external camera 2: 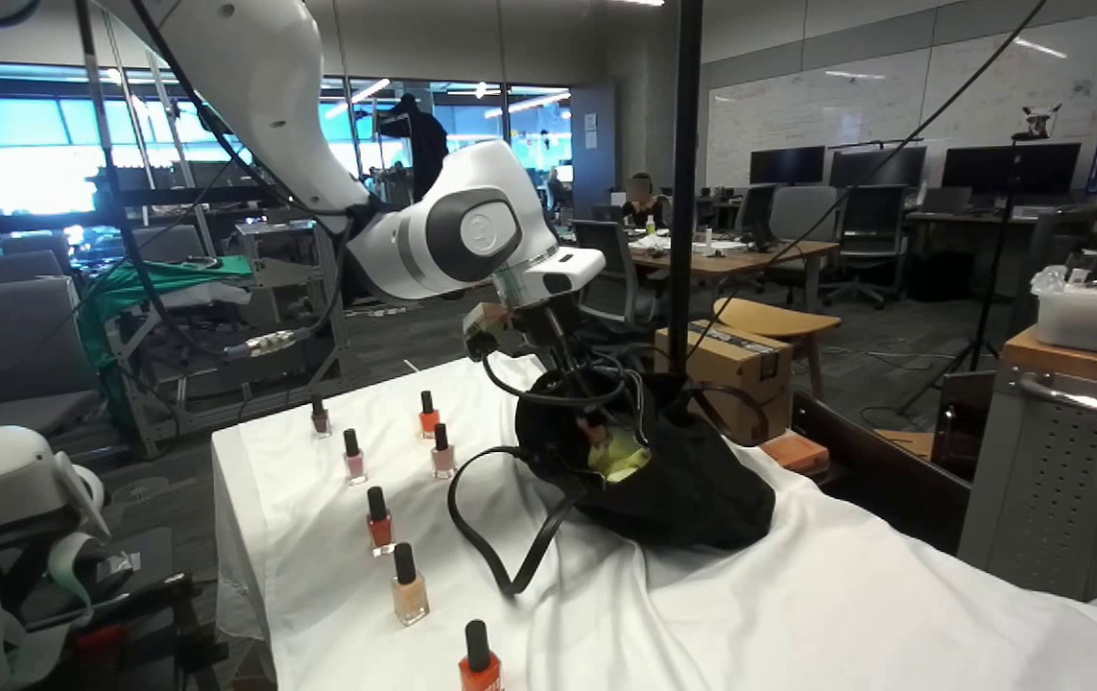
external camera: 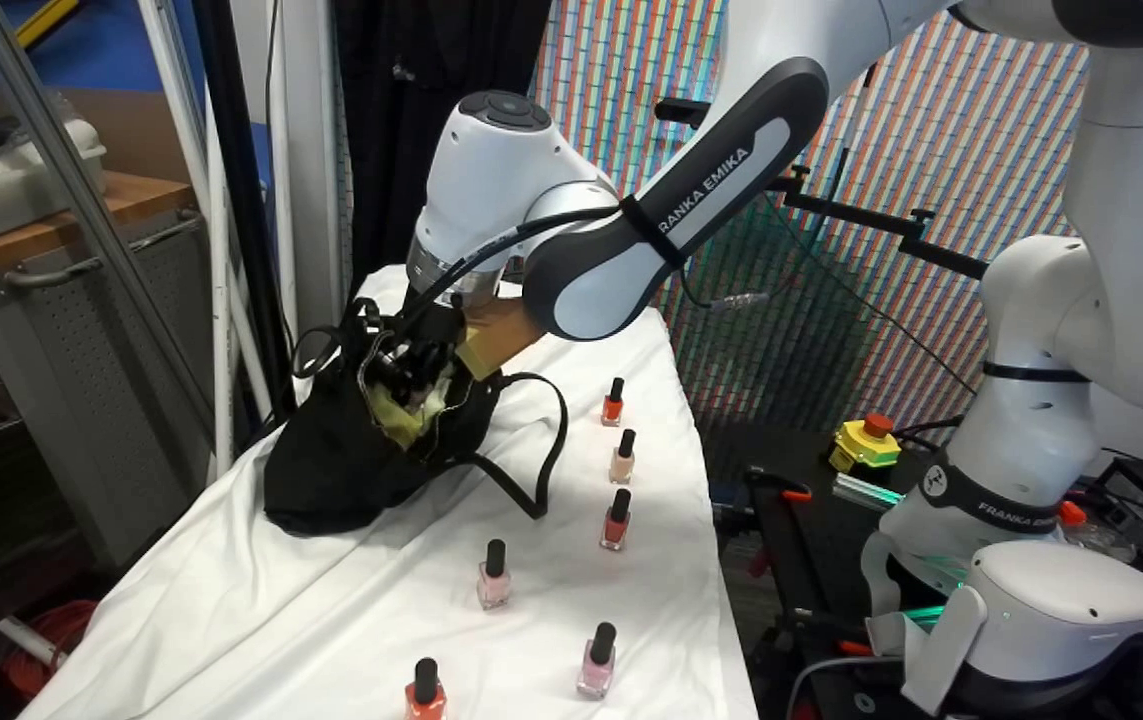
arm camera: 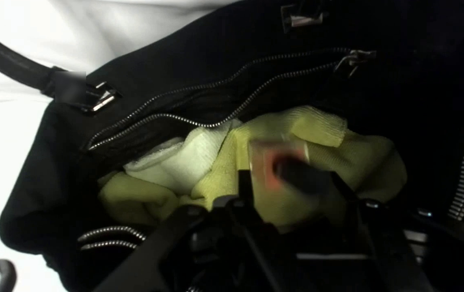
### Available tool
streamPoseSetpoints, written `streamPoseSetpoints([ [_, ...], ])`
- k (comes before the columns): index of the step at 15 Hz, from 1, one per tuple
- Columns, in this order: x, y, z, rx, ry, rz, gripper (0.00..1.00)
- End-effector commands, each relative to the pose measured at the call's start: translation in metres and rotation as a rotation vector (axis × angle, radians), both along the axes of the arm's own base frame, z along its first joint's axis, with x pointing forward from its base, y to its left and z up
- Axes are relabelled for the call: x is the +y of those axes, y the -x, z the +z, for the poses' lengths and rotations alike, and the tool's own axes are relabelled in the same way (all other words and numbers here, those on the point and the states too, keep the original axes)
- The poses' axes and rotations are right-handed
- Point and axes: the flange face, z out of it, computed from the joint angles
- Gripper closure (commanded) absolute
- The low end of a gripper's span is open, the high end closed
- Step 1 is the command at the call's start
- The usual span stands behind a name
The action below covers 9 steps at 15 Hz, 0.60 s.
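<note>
My gripper (arm camera: pixel 291 177) reaches down into the mouth of a black zippered bag (arm camera: pixel 167 69), which lies on a white cloth in both exterior views. The jaws stand apart, wider than the bottle between them. That small nail polish bottle (arm camera: pixel 273 172), clear with orange-red colour and a black cap, looks blurred and tilted. Its cap lies close to the right-hand finger; whether they touch I cannot tell. Below it is yellow fabric (arm camera: pixel 215 184), with a white fabric piece (arm camera: pixel 199 156) beside it. In an exterior view the gripper (external camera: pixel 421 375) is partly hidden by the bag.
Several nail polish bottles stand upright on the white cloth, among them a red bottle (external camera: pixel 616 522), a pink bottle (external camera: pixel 494 585) and a peach bottle (external camera 2: pixel 410 595). A bag strap (external camera 2: pixel 500 566) loops out over the cloth. A brown block (external camera: pixel 506 335) sits beside the wrist.
</note>
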Motion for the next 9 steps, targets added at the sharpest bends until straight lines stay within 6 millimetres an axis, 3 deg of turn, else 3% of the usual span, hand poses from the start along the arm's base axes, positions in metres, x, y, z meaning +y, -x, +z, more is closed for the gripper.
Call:
streamPoseSetpoints([
  [1, -0.007, -0.005, 0.004, -0.040, 0.014, -0.024, 0.16],
  [3, -0.014, 0.001, 0.006, -0.037, 0.025, -0.029, 0.03],
  [6, -0.025, 0.015, 0.012, -0.013, 0.023, -0.032, 0.00],
  [9, -0.029, 0.054, 0.025, 0.074, -0.003, 0.008, 0.00],
])
